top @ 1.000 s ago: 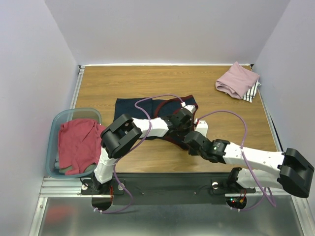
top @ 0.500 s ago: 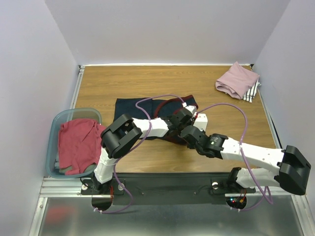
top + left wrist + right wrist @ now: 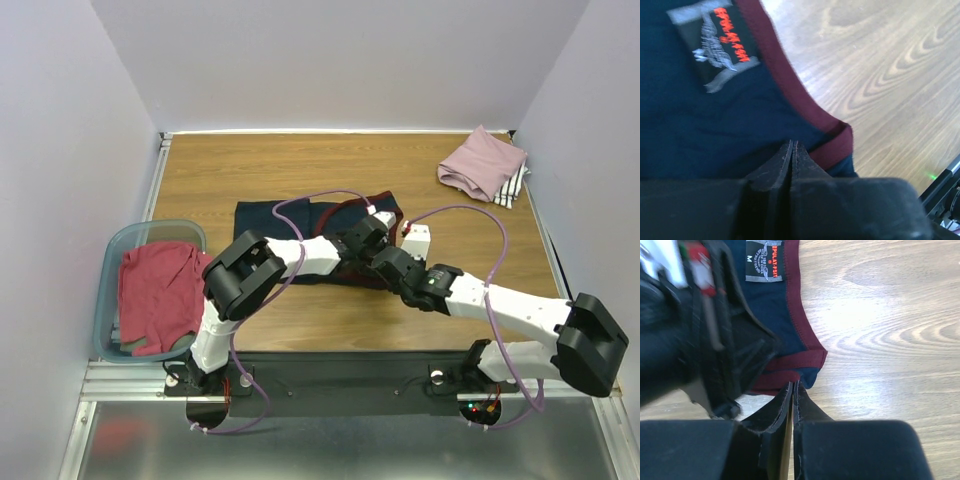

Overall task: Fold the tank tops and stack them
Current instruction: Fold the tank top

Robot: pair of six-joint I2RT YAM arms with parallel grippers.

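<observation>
The navy jersey (image 3: pixel 290 222) with maroon trim lies spread in the middle of the table. Its inner label shows in the left wrist view (image 3: pixel 720 40) and the right wrist view (image 3: pixel 765 262). My left gripper (image 3: pixel 362 238) sits at the jersey's near right corner, jaws shut with the tips (image 3: pixel 792 143) in the navy cloth beside the trim. My right gripper (image 3: pixel 385 262) is shut right beside it, its tips (image 3: pixel 793 385) touching the folded maroon-trimmed corner (image 3: pixel 805 365). The pink top (image 3: pixel 483 163) lies folded on the striped top (image 3: pixel 514 188) at the far right. Red tops (image 3: pixel 155 290) fill the tub.
The teal plastic tub (image 3: pixel 118 245) stands at the table's left edge. Purple cables loop over both arms above the jersey. Bare wood (image 3: pixel 480 250) lies right of the jersey, and the metal rail runs along the near edge.
My right gripper has risen slightly at the jersey's near right corner. My left gripper has stayed in place on the jersey.
</observation>
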